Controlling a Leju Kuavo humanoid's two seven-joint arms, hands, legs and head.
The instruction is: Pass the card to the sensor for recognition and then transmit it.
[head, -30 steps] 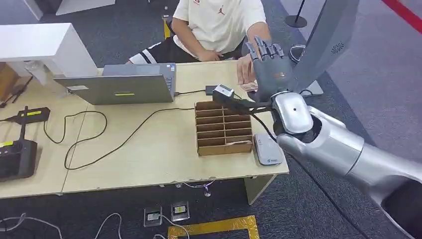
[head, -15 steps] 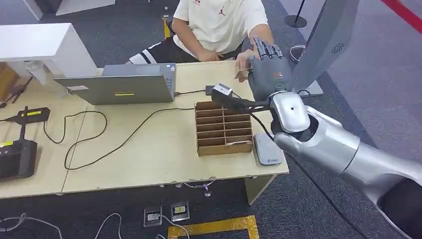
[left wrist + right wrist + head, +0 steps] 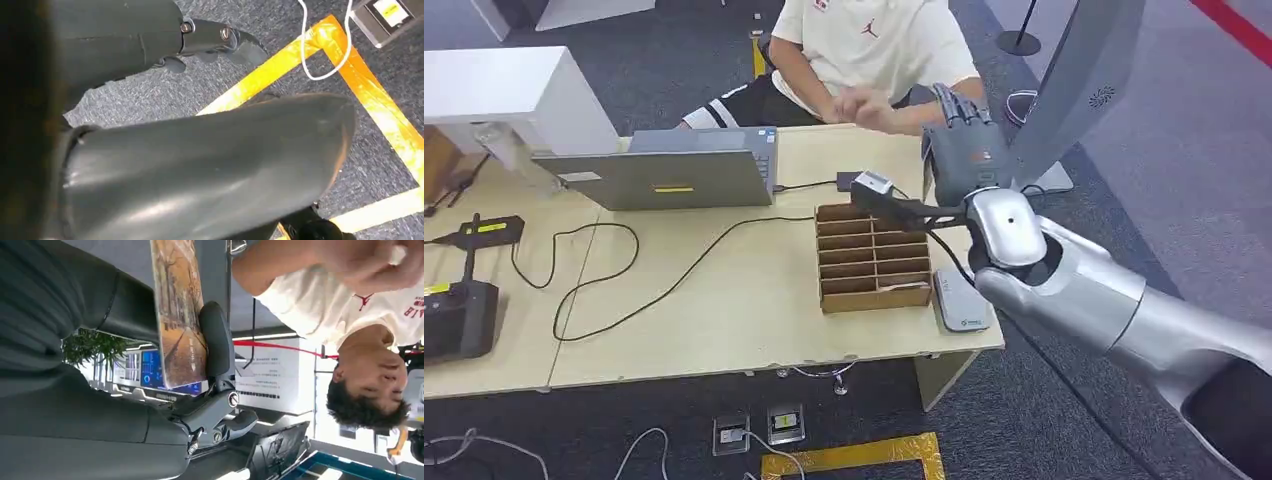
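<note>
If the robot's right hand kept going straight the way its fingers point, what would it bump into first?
Probably the person's forearm. The right hand, holding the card, points up and away across the table toward the seated person. Depth is unclear, so it might pass beside the arm.

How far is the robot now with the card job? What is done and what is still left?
Done: the card is picked up, and the right robot hand holds it. Whether the reader on the table has read it, I cannot tell. In hand: the card is held out toward the person, away from the reader. Left: the person's hand has not taken it.
</note>
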